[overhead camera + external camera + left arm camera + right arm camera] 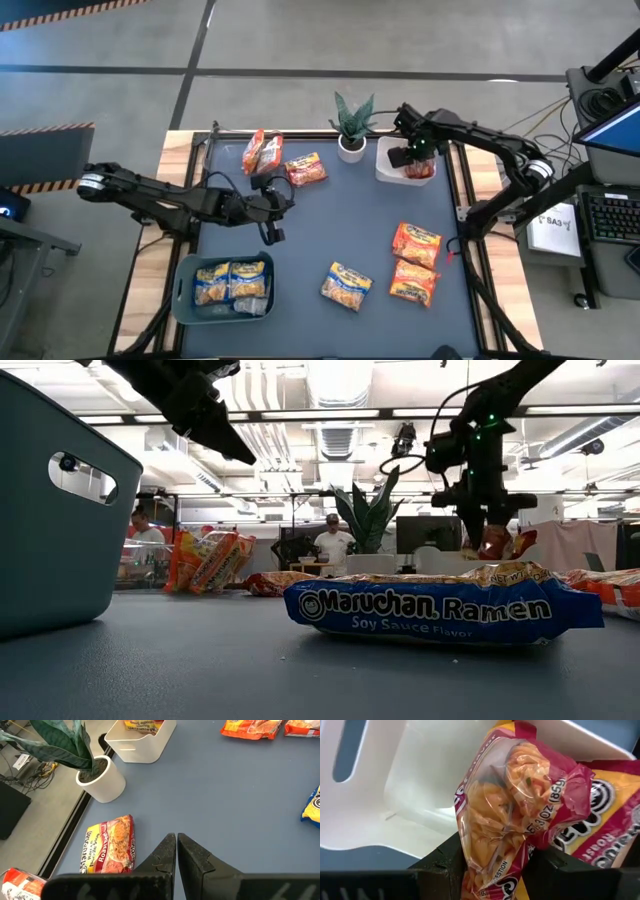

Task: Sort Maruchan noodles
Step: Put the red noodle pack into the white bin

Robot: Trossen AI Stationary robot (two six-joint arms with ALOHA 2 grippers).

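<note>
We see the right gripper (495, 865) clamped on a red noodle packet (515, 805), holding it over the white bin (392, 165) at the far right of the table (350, 230), where another red packet (600, 830) already lies. The left gripper (176, 852) hangs above the table's left middle with its fingers pressed together and nothing between them. A red packet (111, 845) lies beside the potted plant (352, 125). Two yellow-and-blue packets (232, 280) sit in the grey bin (185, 295); another (445, 610) lies on the table, with two orange ones (415, 262) near the right edge.
</note>
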